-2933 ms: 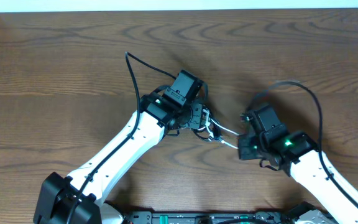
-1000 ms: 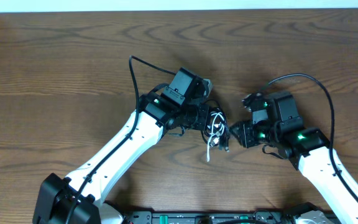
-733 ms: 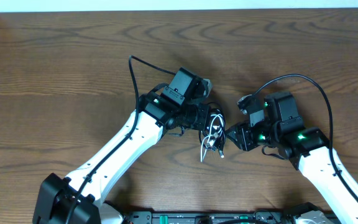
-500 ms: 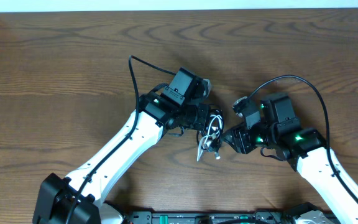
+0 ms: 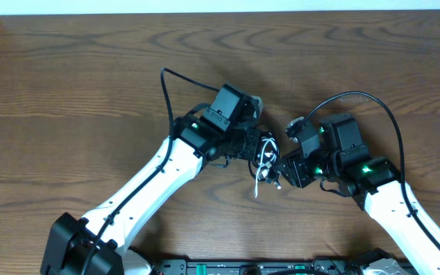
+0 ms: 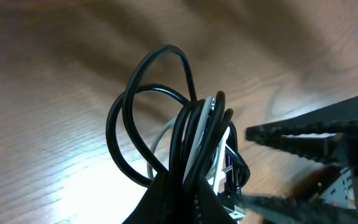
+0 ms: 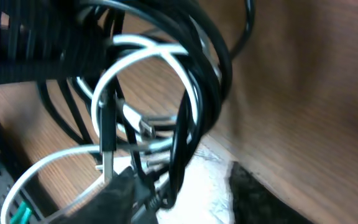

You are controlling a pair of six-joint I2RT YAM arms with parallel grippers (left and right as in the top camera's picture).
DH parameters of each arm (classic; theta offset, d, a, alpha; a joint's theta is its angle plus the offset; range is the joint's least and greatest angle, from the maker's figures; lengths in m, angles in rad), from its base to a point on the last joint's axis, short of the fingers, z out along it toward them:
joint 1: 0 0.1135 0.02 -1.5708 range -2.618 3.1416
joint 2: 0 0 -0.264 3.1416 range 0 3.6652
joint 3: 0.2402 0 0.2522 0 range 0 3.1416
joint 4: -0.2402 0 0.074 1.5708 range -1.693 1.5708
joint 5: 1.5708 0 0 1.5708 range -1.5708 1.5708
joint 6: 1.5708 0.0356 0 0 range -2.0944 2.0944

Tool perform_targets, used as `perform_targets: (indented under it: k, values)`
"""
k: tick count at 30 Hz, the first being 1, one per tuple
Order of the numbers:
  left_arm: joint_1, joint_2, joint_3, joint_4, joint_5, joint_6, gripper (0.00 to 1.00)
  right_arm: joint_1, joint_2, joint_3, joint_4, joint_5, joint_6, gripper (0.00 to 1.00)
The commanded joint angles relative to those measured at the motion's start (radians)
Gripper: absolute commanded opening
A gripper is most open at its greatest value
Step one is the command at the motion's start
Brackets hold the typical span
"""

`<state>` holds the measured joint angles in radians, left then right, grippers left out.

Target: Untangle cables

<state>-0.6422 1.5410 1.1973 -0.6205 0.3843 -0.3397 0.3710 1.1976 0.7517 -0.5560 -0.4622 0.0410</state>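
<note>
Tabletop (image 5: 82, 69) of dark wood fills the overhead frame. Left of centre, the left pincer (image 5: 253, 145) is pinching the cables (image 5: 265, 158), a bunch of black cords and one white, at centre frame. Its wrist view shows the loops rising from its closed tips. Just right of the bunch, the right pincer (image 5: 283, 166) stands spread. Lower strands lie near the finger (image 7: 122, 193) at lower left of its own view.

Dark wood-grain table (image 5: 67, 69); white strip (image 5: 205, 6) along far edge.
</note>
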Motion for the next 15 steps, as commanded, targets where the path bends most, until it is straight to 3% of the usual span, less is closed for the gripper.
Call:
perform_targets:
  k: [1,4,15]
  values:
    - [-0.005,-0.023,-0.001,0.005,0.044,-0.006,0.07,0.009,0.000,0.005,0.002,-0.026,-0.008,0.31]
    - [-0.005,-0.024,-0.001,0.011,0.115,-0.006,0.07,0.009,0.000,0.005,0.002,-0.026,-0.008,0.20]
    - [-0.005,-0.034,-0.001,0.042,0.290,-0.040,0.07,0.009,0.000,0.005,-0.012,-0.018,-0.008,0.04]
